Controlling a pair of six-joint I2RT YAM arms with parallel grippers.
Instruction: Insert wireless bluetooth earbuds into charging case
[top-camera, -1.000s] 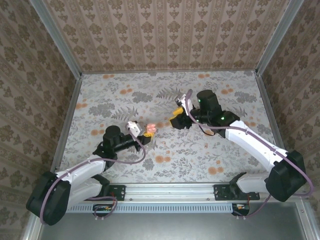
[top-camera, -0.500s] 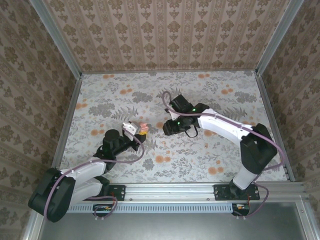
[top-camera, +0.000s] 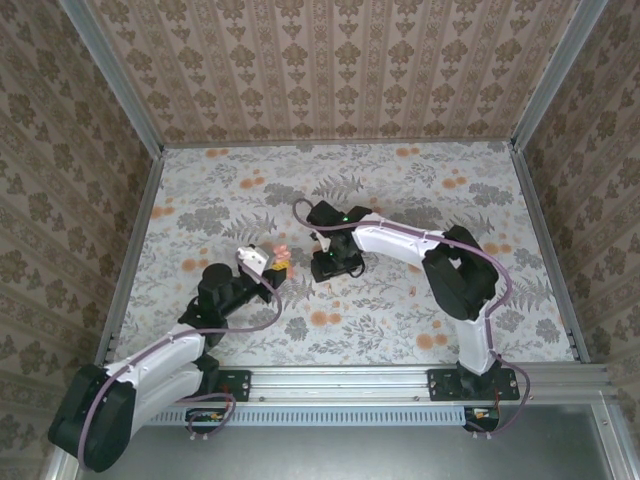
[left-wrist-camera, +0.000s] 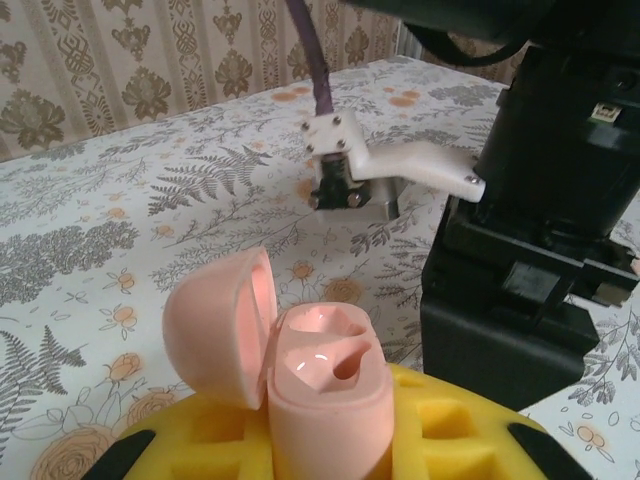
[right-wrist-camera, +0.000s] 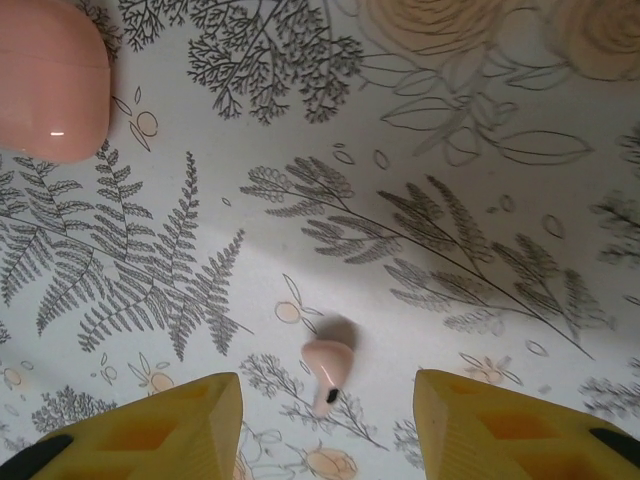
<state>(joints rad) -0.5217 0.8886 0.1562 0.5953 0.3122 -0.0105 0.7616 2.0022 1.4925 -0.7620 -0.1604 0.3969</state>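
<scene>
Left tool (left-wrist-camera: 325, 440) pinches glossy rounded charging case (left-wrist-camera: 320, 375); right tool (right-wrist-camera: 325, 425) gapes over a smooth earbud (right-wrist-camera: 328, 365).

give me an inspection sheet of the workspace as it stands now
surface: floral-print table
job's things: charging case lid open, wells look empty; two earbuds lying on the table
clutter: pink rounded shape, maybe the case itself; otherwise nothing seen
grippers: left gripper jaws shut on the case; right gripper jaws open either side of one earbud, not touching it
cables: purple cable looped along each arm
surroundings: wallpapered walls, metal rail at the near edge
</scene>
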